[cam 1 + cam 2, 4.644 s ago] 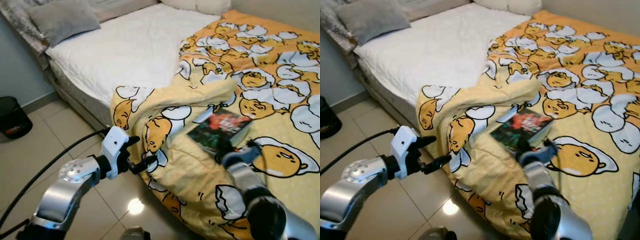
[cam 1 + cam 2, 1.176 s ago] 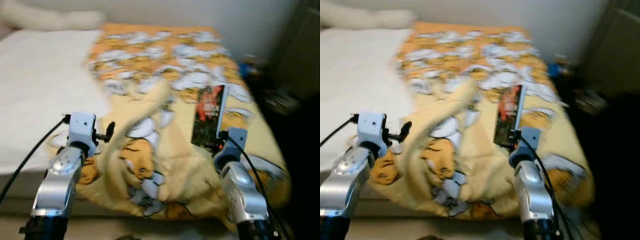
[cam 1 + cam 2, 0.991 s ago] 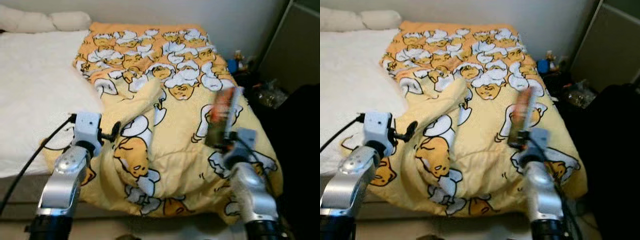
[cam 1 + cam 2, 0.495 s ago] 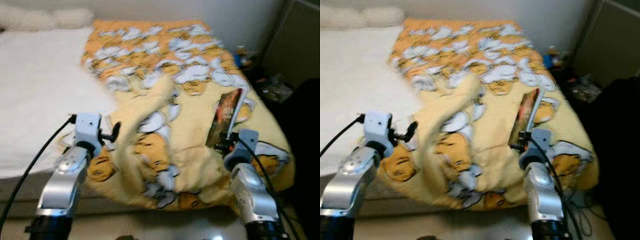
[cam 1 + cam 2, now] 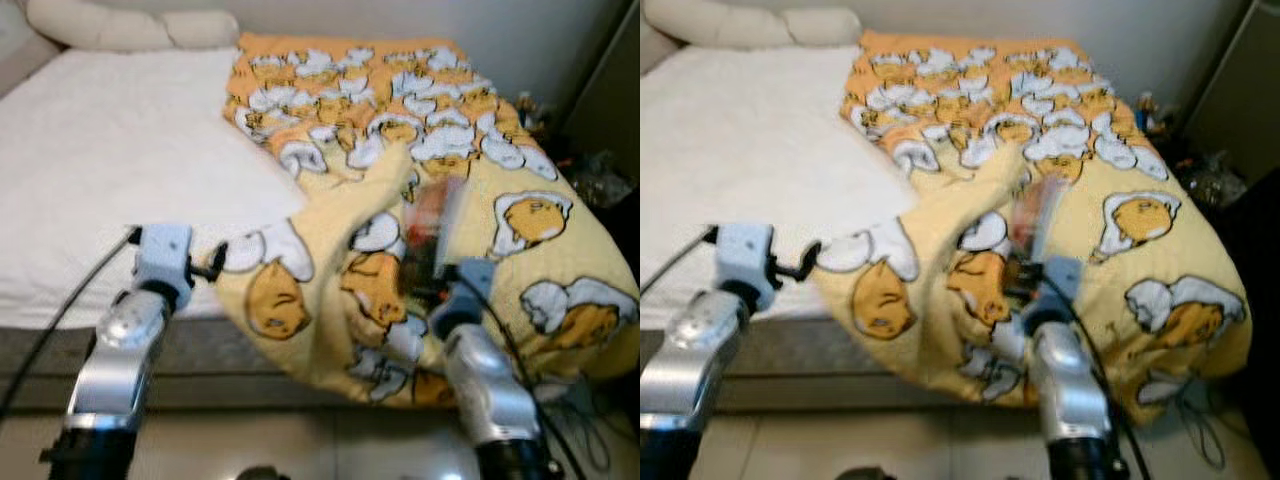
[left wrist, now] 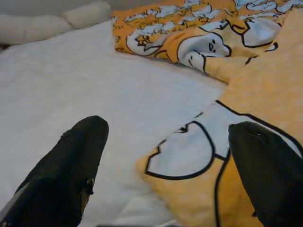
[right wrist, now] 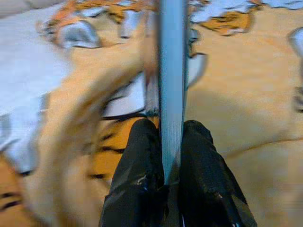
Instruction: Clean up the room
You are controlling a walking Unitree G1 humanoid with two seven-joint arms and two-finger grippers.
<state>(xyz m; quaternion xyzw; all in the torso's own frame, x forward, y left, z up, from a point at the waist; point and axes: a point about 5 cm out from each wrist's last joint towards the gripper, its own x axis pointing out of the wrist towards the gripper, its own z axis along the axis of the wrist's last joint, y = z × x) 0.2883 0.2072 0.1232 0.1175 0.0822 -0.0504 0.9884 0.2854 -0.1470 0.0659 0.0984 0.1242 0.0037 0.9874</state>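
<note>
Book (image 7: 171,71) stands upright, edge-on, pinched in right gripper (image 7: 165,142) jaws; left gripper (image 6: 165,165) spread.

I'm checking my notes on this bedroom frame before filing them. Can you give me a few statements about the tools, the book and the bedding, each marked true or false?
1. The right tool is shut on a book. True.
2. The left tool grips the yellow blanket. False: its fingers stand open above the bed, holding nothing.
3. The blanket covers the whole mattress. False: the white sheet lies bare on the robot's left.
4. Pillows lie at the far end of the bed. True.
</note>
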